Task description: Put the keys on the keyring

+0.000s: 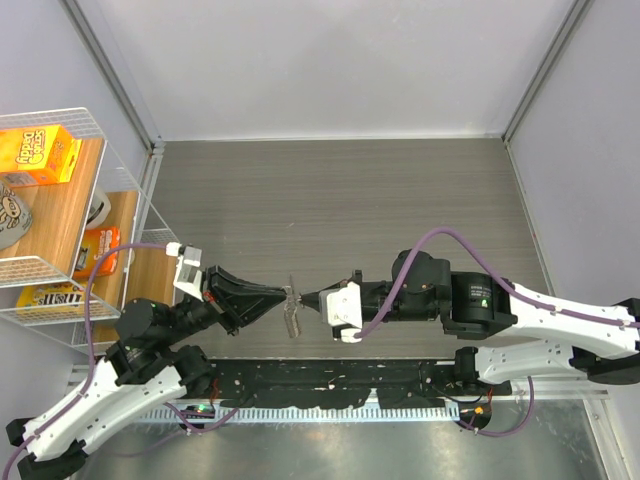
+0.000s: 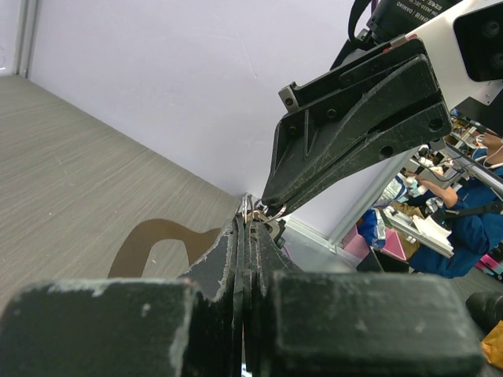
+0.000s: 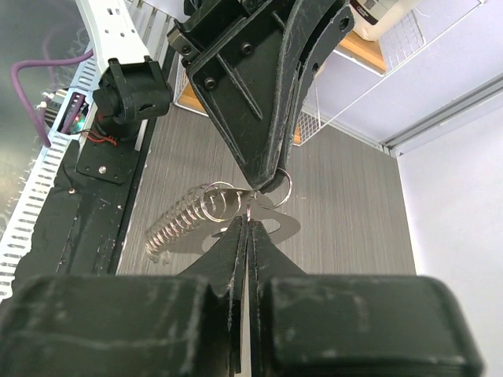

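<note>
A: How is the left end effector [image 1: 283, 295]?
B: Clamped on an end ring of the keyring [image 1: 292, 312], above the table [image 1: 350, 190].
A: And the right end effector [image 1: 304, 296]?
B: Fingers pressed together, tip against those same rings; the chain dangles between both

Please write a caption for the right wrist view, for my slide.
Above the table, left hand and right hand, both shut, meet tip to tip, the keyring dangling from their tips.
</note>
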You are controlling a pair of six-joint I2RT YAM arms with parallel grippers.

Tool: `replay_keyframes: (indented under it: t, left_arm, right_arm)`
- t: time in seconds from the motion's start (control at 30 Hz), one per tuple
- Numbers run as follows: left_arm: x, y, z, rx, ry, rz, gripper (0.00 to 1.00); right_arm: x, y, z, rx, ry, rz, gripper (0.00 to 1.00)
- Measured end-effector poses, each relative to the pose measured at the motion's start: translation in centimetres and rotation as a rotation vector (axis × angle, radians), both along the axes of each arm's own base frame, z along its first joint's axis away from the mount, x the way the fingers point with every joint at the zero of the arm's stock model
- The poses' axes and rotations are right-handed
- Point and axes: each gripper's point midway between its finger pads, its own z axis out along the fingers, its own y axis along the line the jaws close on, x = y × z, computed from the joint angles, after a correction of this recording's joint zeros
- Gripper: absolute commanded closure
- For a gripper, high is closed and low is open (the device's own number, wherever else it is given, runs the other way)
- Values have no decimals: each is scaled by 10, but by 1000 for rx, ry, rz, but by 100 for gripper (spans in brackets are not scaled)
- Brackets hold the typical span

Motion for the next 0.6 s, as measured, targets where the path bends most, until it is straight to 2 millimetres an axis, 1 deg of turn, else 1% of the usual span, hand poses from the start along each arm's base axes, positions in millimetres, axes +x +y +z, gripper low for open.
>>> replay_keyframes:
  t: [0.37, 0.6]
  left_arm:
    - [0, -1, -1, 4, 4, -3, 100]
    - [0, -3, -3, 11, 8, -8, 100]
  right_arm:
    - [3, 1, 0, 4, 8, -18, 95]
    - [5, 7, -6, -11, 14, -24, 95]
